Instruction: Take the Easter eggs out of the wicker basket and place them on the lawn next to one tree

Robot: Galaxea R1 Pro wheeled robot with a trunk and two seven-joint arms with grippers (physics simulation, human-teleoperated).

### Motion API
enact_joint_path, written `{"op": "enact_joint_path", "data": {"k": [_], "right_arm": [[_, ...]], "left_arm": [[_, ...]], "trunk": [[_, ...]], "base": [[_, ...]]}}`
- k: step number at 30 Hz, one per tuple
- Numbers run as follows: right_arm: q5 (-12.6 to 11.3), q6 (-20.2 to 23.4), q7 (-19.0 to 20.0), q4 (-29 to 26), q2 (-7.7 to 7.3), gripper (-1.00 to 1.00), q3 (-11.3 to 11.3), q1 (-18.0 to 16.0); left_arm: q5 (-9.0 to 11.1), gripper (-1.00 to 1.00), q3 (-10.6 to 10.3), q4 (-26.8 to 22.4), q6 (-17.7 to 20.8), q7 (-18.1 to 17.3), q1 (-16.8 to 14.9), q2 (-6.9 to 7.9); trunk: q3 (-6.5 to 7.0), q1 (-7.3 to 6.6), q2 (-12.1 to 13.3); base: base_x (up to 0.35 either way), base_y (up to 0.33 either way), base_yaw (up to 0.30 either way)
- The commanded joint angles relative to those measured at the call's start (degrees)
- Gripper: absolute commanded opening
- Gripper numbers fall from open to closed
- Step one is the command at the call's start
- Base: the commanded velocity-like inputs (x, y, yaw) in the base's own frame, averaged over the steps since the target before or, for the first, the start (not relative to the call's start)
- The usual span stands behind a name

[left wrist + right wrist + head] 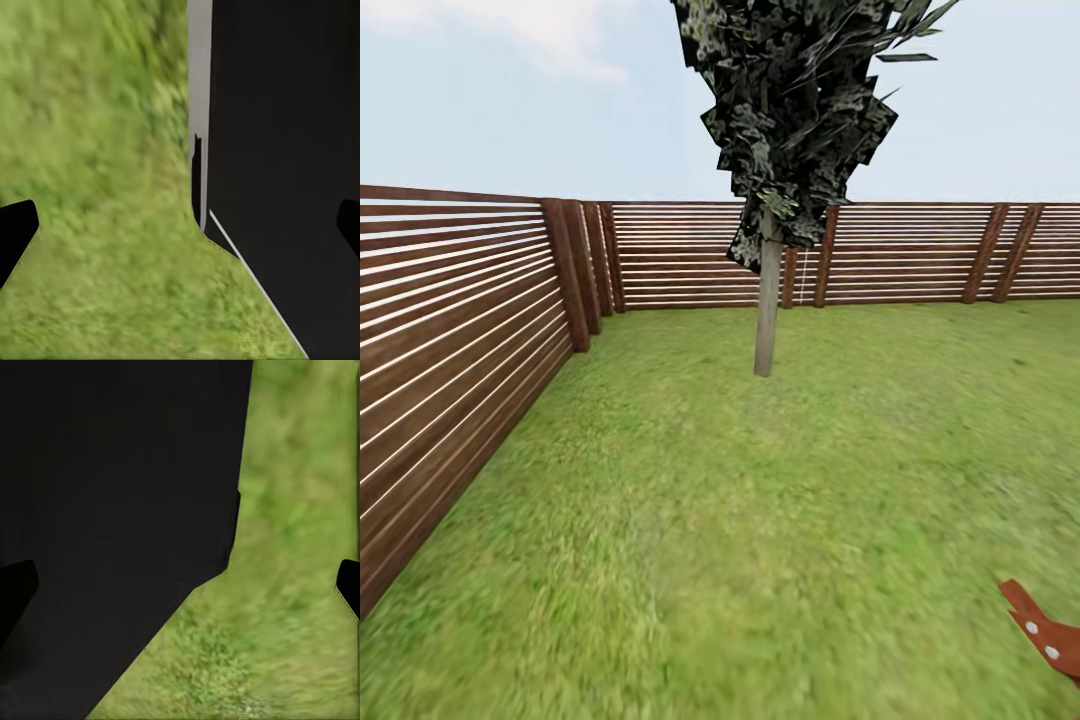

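- Tree: standing ahead of me, a little right of centre in the head view, well apart across the lawn; its trunk is rising straight and pale grey-brown, its long axis upright, under a dark mottled canopy.
- Fence: running along my left and across the back, behind the tree.
- Brown object: poking in at the head view's lower right; I cannot tell what it is.
- Left gripper: I am keeping the fingers wide, nothing between them, hanging over grass beside my dark body.
- Right gripper: likewise spread wide and carrying nothing.
- Nearer arm: I cannot tell; the tree is lying almost dead ahead.
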Motion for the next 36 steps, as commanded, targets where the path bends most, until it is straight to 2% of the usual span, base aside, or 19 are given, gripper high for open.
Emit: {"op": "enact_joint_path", "data": {"k": [1,36], "right_arm": [[0.19,-0.07,0.06,0.03,-0.02,1.0,-0.06,-0.01],[0.06,-0.1,0.23,0.03,-0.13,1.0,-0.08,-0.01]], "left_arm": [[-0.03,1.0,0.0,-0.12,-0.02,-0.04,0.04,0.07],[-0.03,1.0,0.09,-0.64,-0.16,-0.01,0.04,0.16]], "trunk": [[-0.03,0.04,-0.01],[-0.03,0.04,-0.01]], "base": [[0.338,0.0,0.0],[0.338,0.0,0.0]]}}
